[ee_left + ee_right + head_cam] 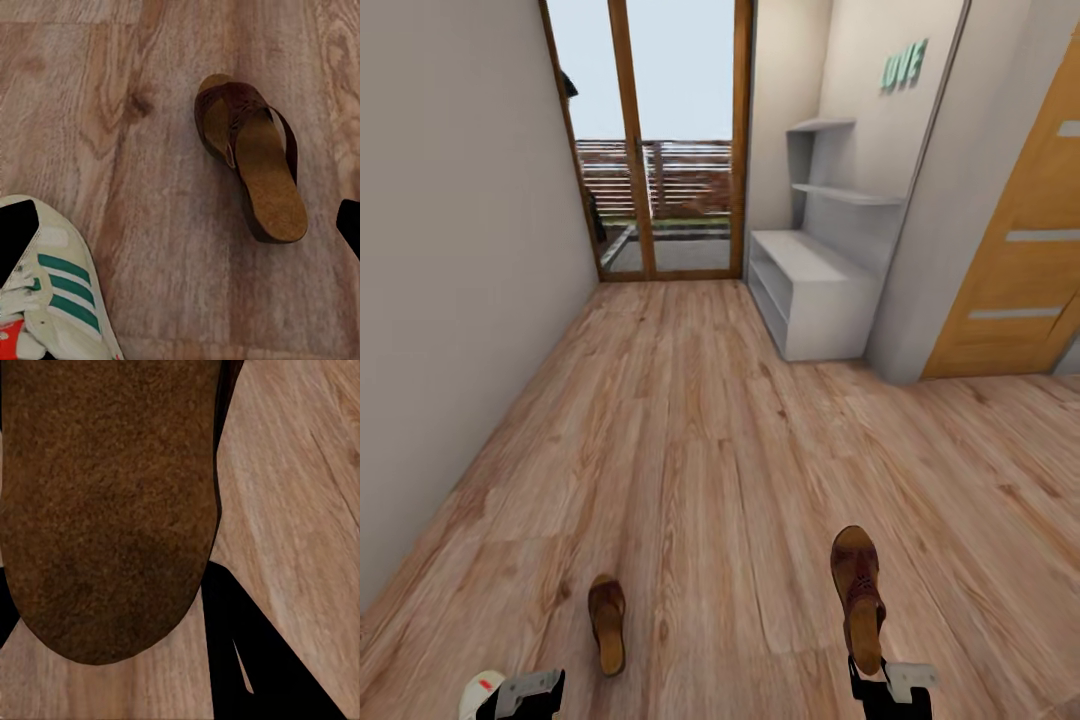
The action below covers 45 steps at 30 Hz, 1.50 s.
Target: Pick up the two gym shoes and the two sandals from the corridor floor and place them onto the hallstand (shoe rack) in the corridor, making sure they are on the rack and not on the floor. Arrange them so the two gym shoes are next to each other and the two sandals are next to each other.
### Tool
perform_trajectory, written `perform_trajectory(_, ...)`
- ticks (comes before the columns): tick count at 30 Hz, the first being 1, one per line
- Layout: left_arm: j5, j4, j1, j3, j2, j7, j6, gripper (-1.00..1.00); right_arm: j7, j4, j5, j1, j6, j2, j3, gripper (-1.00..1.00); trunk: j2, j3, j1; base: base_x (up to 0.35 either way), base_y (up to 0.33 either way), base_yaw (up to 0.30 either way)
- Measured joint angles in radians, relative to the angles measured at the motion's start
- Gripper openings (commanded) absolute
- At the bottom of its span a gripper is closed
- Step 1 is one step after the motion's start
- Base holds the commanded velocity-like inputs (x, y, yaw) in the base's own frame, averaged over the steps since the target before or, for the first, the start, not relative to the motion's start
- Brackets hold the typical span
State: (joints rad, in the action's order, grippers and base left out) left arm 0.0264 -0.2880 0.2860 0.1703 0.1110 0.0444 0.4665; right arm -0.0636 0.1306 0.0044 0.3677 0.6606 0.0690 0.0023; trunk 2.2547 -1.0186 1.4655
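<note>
My right gripper (pixel 880 688) is shut on the heel end of one dark brown sandal (pixel 858 592), held above the wood-plank floor (pixel 700 430) with its toe pointing away; its suede sole (pixel 105 502) shows between the black fingers (pixel 247 652). The other sandal (pixel 607 622) (pixel 255 161) lies on the floor, ahead of my left gripper (pixel 525 695). That gripper (pixel 180 225) is open, its fingers wide apart. One white gym shoe (pixel 482 690) (pixel 52 300) with green stripes lies just beside it. The second gym shoe is out of view. The white-grey hallstand (pixel 810 290) stands far ahead against the right wall.
A glass door with a wooden frame (pixel 650 140) closes the corridor's far end. A plain wall (pixel 450 300) runs along the left. A wooden door (pixel 1020 260) sits to the right of the hallstand. Wide floor lies between me and the rack.
</note>
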Motion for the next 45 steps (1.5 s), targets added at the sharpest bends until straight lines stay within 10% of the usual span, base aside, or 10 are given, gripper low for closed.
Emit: perform_trajectory(45,0.0,0.0,-0.002,-0.002,-0.001,0.001,0.001,1.0,0.0,0.0,0.0,0.0,0.0,-0.001,0.0,-1.0,0.0,-0.012,0.001,0.111,-0.093,0.166)
